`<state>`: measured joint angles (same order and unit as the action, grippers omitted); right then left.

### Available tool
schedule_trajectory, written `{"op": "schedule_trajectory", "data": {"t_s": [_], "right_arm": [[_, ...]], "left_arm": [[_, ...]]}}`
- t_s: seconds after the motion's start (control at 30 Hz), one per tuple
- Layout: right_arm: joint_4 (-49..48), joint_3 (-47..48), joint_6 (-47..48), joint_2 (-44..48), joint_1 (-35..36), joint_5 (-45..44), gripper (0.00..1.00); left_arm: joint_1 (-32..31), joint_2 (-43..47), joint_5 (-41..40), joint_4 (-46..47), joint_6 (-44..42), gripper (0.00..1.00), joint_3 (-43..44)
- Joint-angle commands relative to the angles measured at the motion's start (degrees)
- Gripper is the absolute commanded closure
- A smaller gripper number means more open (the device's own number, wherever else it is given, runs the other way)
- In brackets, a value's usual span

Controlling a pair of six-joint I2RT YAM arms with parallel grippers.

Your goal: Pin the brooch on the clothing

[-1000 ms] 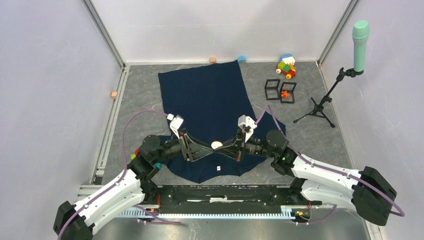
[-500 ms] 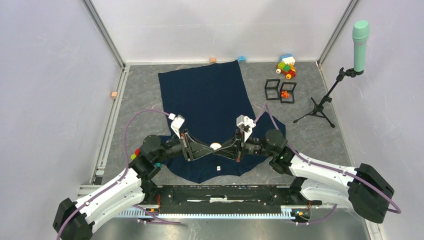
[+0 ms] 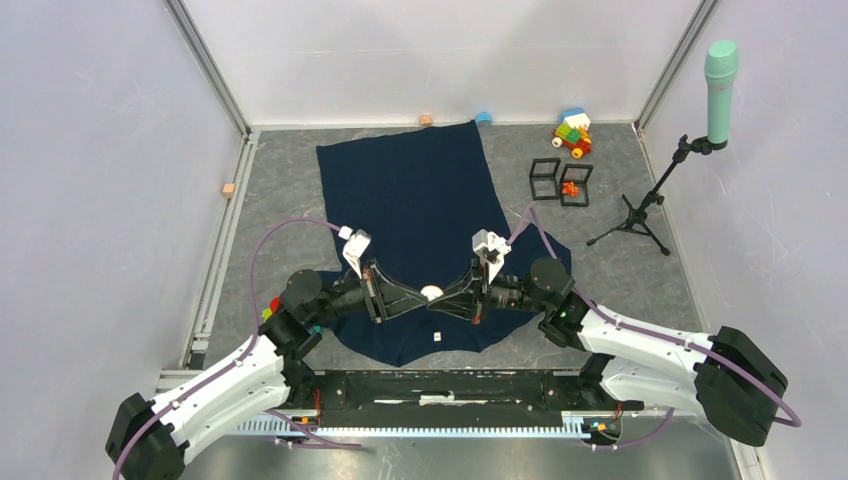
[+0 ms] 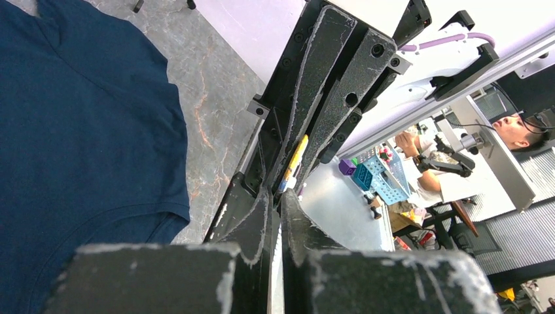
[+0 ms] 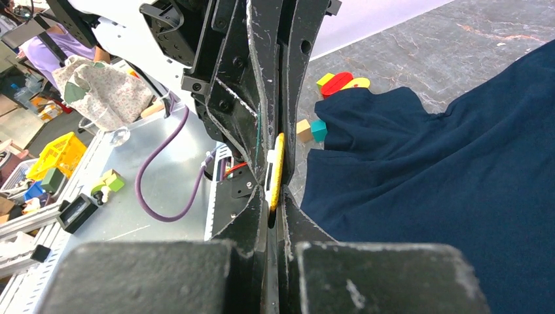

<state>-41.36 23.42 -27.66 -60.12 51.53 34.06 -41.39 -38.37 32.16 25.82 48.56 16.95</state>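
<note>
The left end effector [image 3: 418, 297] and the right end effector [image 3: 446, 297] were both clamped on the brooch [image 3: 431, 292], above the near part of the clothing [image 3: 410, 190]. Probably one should hold firm while the other worked slowly, without twisting it.

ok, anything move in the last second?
Barely. The left gripper and right gripper, both shut on the brooch between them, stayed almost in place. The left gripper just closed on the brooch; nothing was released. The clothing lies flat as before, and the toys at the far edge have not moved.
</note>
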Motion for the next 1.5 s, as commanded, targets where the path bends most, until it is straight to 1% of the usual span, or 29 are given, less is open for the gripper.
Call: {"op": "schedule_trajectory", "data": {"t_s": [0.0, 0.03, 0.07, 0.13, 0.17, 0.2, 0.3, 0.37, 0.43, 0.53, 0.6, 0.67, 0.77, 0.97, 1.13, 1.33, 1.47], "right_arm": [[-1.1, 1.5, 0.7, 0.0, 0.5, 1.7, 0.99], [-0.7, 1.5, 0.7, 0.1, 0.5, 1.9, 0.91], [-0.5, 1.4, 0.8, 0.4, 0.3, 2.0, 0.79], [0.5, 1.2, 1.1, 1.6, -0.3, 1.9, 0.61], [1.4, 1.0, 1.3, 2.4, -1.0, 1.7, 0.56], [2.1, 0.6, 1.4, 3.4, -1.5, 1.6, 0.5], [3.3, -0.5, 1.4, 6.9, -4.1, 2.3, 0.27], [4.7, -0.8, 1.3, 8.8, -6.0, 2.8, 0.21], [6.2, -0.5, 0.6, 9.7, -8.1, 3.9, 0.21], [6.7, 0.3, -1.9, 9.2, -9.9, 6.1, 0.26], [9.1, 2.1, -2.8, 7.2, -10.1, 8.2, 0.28], [8.9, 3.1, -5.1, 4.3, -10.1, 11.2, 0.33], [5.4, 2.9, -9.1, 1.3, -10.0, 13.7, 0.4], [2.7, 1.8, -11.3, -1.5, -9.6, 15.1, 0.49], [-3.0, 0.1, -14.8, -3.8, -9.2, 16.5, 0.58], [-2.8, 0.2, -14.3, -5.6, -8.5, 16.6, 0.64], [-2.9, 0.3, -14.2, -6.4, -8.4, 16.6, 0.7]], "left_arm": [[-1.1, 0.5, 1.4, 3.3, -0.1, 0.98, 0.5], [-1.1, 0.5, 1.5, 3.3, -0.1, 0.98, 0.4], [-1.1, 0.6, 1.5, 3.1, -0.1, 0.98, 0.5], [-1.1, 1.0, 0.3, 1.6, -0.5, 0.98, 0.5], [-1.1, 1.4, -0.1, 1.6, -0.5, 0.98, 0.1], [-1.1, 1.8, -0.5, 1.6, -0.5, 0.98, -0.2], [-1.1, 3.2, -1.2, -0.7, -1.5, 0.98, -0.1], [-1.1, 3.8, -0.9, -3.0, -2.6, 0.98, 0.3], [-1.0, 4.1, -0.1, -5.0, -3.5, 0.98, 0.6], [-1.0, 3.4, 1.7, -8.3, -5.7, 0.98, 1.7], [-1.1, 2.3, 3.3, -10.2, -7.0, 0.98, 2.5], [-1.1, 0.9, 5.2, -10.8, -7.9, 0.98, 2.9], [-1.1, -0.3, 5.9, -10.0, -8.2, 0.98, 2.4], [-1.1, -2.1, 7.2, -8.9, -8.3, 0.98, 2.5], [-1.2, -4.2, 9.3, -6.1, -7.1, 0.98, 2.2], [-1.2, -4.6, 9.9, -4.5, -6.5, 0.98, 2.0], [-1.2, -4.9, 10.0, -4.5, -6.5, 0.98, 2.0]]}}
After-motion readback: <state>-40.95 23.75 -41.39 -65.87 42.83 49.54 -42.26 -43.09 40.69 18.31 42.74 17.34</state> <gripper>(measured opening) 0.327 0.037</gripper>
